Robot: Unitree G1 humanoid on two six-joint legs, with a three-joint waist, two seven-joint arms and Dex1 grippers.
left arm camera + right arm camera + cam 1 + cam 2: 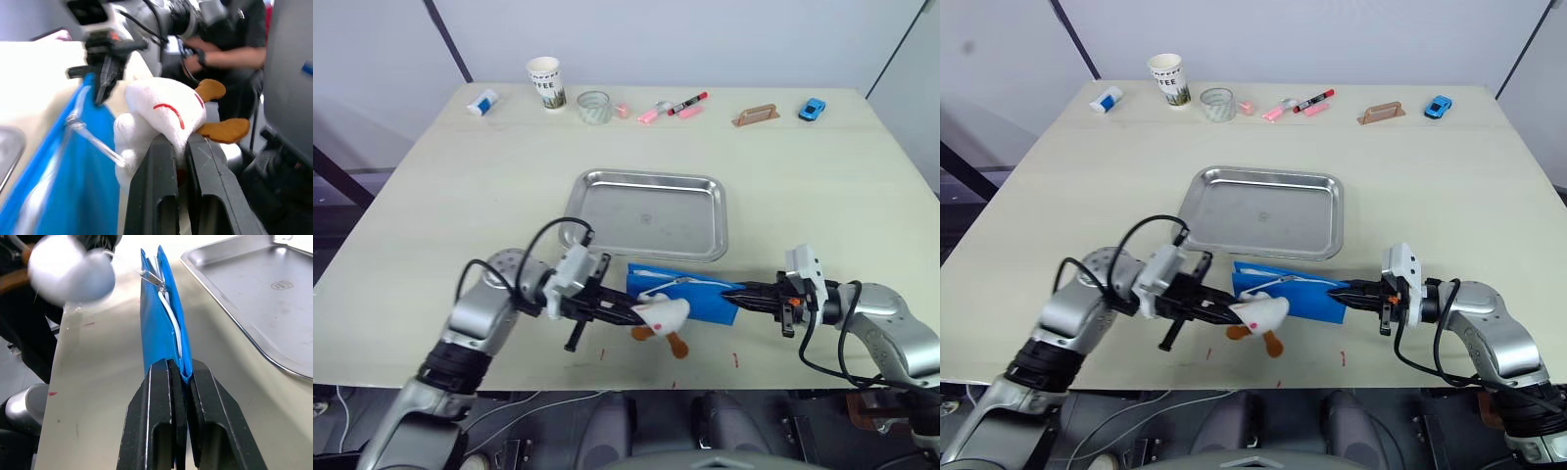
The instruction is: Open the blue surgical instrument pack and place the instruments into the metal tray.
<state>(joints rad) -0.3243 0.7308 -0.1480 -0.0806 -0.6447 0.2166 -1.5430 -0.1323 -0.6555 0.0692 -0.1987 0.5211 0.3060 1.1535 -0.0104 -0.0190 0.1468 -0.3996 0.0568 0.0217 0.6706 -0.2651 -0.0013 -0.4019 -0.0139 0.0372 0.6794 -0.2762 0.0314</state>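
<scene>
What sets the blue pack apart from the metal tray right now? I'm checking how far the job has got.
The blue surgical instrument pack is soft fabric, while the metal tray is rigid shiny steel. The pack is smaller than the tray. The right gripper pinches the pack's end and the left gripper clamps its white plush toy; nothing touches the tray. Only the tray lies on the table.

Both arms reach inward, low; left hand (619, 309) and right hand (741, 293) pinched closed.
</scene>
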